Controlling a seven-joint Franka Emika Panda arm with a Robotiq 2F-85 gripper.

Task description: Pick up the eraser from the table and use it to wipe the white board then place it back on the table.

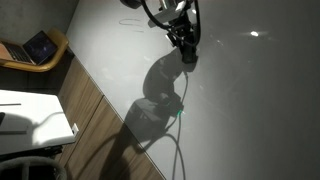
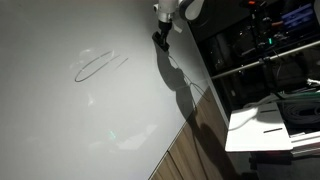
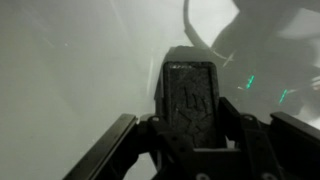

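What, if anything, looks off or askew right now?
Nothing stands out. In the wrist view the eraser sits straight in the gripper, facing the white board. The pen scribble shows unwiped in both exterior views, apart from the gripper. No damage visible.

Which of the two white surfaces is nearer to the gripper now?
The white board, the large glossy panel with a pen scribble. The gripper, shut on the eraser, is over it; the small table lies apart.
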